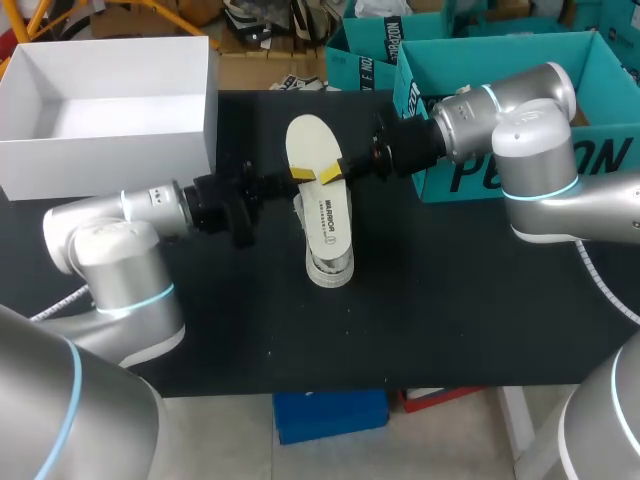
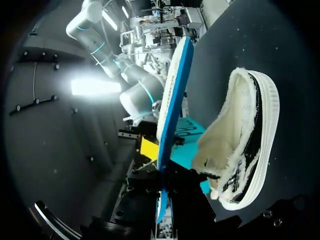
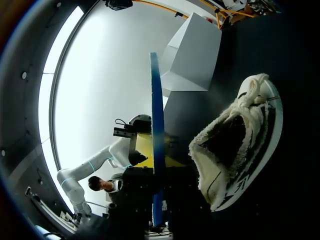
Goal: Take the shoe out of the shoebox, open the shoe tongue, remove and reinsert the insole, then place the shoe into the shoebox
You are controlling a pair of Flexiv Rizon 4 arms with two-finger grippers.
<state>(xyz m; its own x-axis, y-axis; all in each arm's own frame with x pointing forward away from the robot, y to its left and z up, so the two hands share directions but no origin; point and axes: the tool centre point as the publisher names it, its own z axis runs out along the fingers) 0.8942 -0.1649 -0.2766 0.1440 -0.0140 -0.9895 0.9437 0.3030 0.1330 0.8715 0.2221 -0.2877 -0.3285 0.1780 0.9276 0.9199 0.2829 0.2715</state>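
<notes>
The left gripper and right gripper are both closed on the insole's edges, from opposite sides. The shoe lies on the worktop just below and nearer. Its long axis runs near-to-far, parallel to the insole, and both arms are equally close.

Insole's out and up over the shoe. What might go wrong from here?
1. The left arm and right arm both seem to have jaws on the insole; an uneven move may bend it or pull it free.
2. The shoe lies loose on the table; pushing the insole in may shove it away.
3. Its fleecy lining may snag the insole.
</notes>
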